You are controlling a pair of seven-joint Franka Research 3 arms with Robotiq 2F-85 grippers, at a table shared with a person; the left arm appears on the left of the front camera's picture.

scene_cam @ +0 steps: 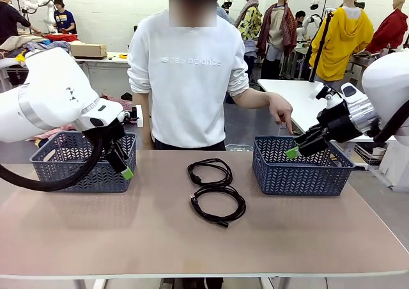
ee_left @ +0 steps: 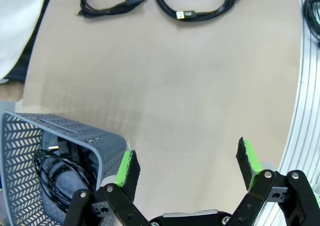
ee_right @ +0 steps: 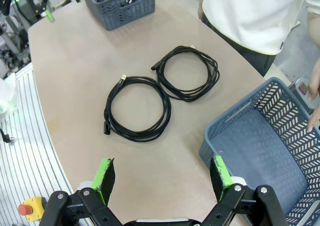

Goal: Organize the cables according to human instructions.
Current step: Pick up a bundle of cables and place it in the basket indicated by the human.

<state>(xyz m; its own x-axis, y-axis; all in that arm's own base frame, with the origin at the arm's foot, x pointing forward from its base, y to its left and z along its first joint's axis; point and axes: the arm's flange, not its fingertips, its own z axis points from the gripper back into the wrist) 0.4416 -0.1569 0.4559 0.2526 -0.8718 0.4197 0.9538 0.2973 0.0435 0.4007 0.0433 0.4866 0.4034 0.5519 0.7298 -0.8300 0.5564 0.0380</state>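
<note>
Because the near coil (scene_cam: 218, 205) and the far coil (scene_cam: 209, 172) lie touching in a figure eight on the table (scene_cam: 128, 238), near the right basket (scene_cam: 300, 174) on its left side, a good pick would take only one of them. It would pinch across the whole bundle of strands on the side away from the other coil. It would then lift well above the right basket's rim, so that no loop or plug catches on it. These cables are thin, black and slightly glossy. Each is wound in several loose rounds, and the near coil has a metal-tipped plug at one end and a black plug at the other. I cannot tell whether anything ties the loops. The right gripper (ee_right: 162, 178) hangs just above the right basket's near left corner, its pads spread wide with nothing between them, so it looks best placed for the job. The person's hand (scene_cam: 281, 113) points a finger down over the right basket's far rim, which I take as the instruction. Well apart from the right basket, across the table, the left gripper (ee_left: 186, 163) hangs spread and empty just beside the left basket (scene_cam: 83, 174), which holds another cable (ee_left: 55, 176).
</note>
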